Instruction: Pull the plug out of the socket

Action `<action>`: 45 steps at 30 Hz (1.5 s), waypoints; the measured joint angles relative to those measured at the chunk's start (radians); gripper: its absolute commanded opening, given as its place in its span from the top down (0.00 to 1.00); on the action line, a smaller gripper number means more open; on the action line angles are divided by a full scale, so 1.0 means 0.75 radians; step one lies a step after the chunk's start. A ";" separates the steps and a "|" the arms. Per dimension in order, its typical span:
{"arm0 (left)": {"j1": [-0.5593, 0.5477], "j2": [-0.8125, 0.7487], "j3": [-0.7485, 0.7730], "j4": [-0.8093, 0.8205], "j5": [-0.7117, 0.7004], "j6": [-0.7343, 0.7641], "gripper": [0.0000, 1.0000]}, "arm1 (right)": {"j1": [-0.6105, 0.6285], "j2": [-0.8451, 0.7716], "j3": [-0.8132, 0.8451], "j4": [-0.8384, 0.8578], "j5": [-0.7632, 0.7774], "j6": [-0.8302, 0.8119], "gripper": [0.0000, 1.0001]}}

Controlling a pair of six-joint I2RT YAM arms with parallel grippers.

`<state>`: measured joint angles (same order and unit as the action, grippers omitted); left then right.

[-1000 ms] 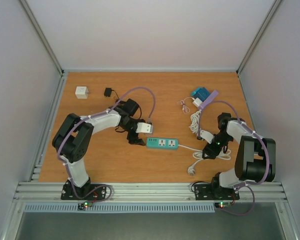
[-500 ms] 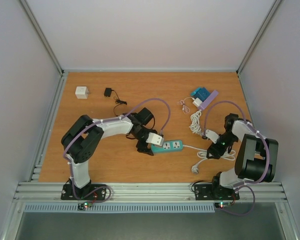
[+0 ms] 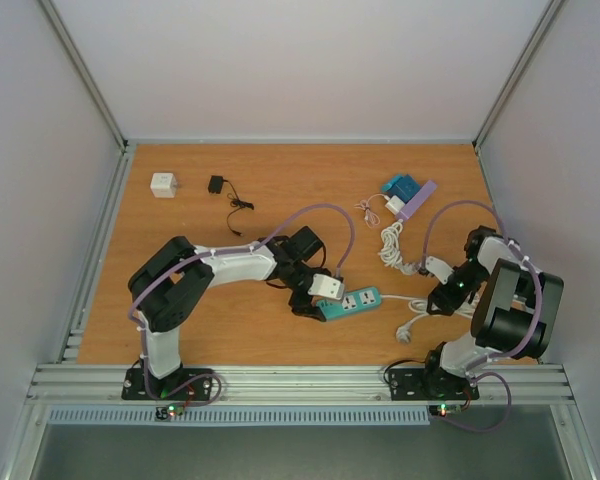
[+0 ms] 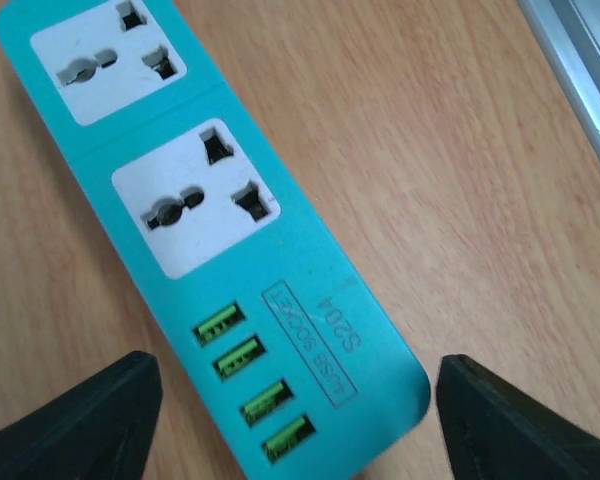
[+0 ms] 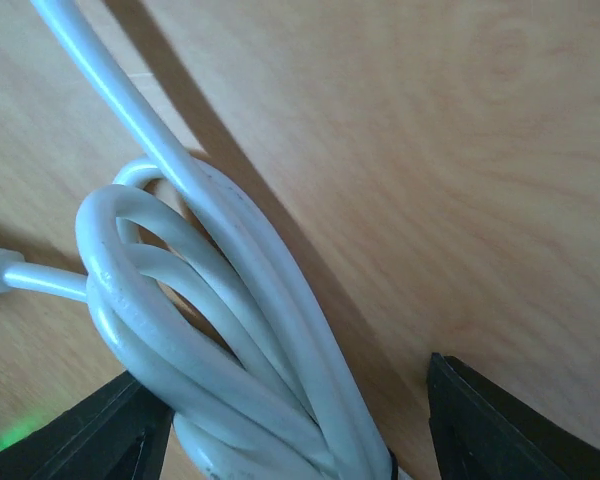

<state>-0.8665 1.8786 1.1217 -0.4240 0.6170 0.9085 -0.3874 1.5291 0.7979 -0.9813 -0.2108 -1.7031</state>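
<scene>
- The step in hand, as I judge it, is getting a hold on the power strip (image 4: 230, 250). The left gripper (image 4: 298, 425) hangs over its USB end with the jaws apart, one finger on each side. Bare wood shows between each finger and the teal body, so nothing is clamped.
- The right gripper (image 5: 300, 430) sits low over the coiled cord (image 5: 180, 330). Its jaws are apart too: the coil lies against one finger and well clear of the other, so there is no grip there either.
- The power strip lies askew on the table (image 3: 300, 180), near the front edge and between the two arms. The white plug (image 3: 406, 335) lies loose on the wood by the right arm's base, apart from the strip.
- Both sockets (image 4: 195, 195) in the left wrist view are empty (no prongs in either). So the pull itself looks done, or the plug meant is one I cannot make out.
- The next move, if one is needed, calls for the left jaws to close squarely on the strip's narrow end and pin it. The right gripper should take the cord close to the plug head, not the slack coil, which would likely just unwind.
- Count: one power strip, two sockets, four USB ports (image 4: 245, 390), one loose white plug, two arms.
- Toward the back: one white cube (image 3: 163, 185), one black adapter (image 3: 217, 184), one blue item (image 3: 400, 185), one purple bar (image 3: 417, 200), two further cord bundles (image 3: 390, 245).
</scene>
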 measured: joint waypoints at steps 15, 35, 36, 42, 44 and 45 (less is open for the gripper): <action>0.266 -0.156 -0.095 0.157 -0.013 -0.302 0.06 | -0.030 0.071 0.467 -0.125 -0.322 0.391 0.22; 0.402 -0.352 -0.210 0.363 -0.170 -0.621 0.06 | -0.030 0.380 0.728 0.291 -0.658 1.913 0.21; 0.402 -0.350 -0.207 0.363 -0.169 -0.628 0.06 | -0.028 0.393 0.726 0.307 -0.666 1.952 0.21; 0.402 -0.323 -0.165 0.364 -0.168 -0.678 0.06 | 0.015 0.424 0.719 0.408 -0.664 2.132 0.20; 0.402 -0.321 -0.161 0.364 -0.170 -0.683 0.06 | 0.048 0.451 0.731 0.422 -0.634 2.182 0.21; 0.402 -0.321 -0.160 0.363 -0.170 -0.687 0.06 | 0.068 0.472 0.742 0.429 -0.614 2.211 0.22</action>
<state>-0.5652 1.6379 1.0016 -0.1516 0.4896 0.3931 -0.3363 1.8828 1.3540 -0.6598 -0.6712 -0.0452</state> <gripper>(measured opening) 0.939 0.798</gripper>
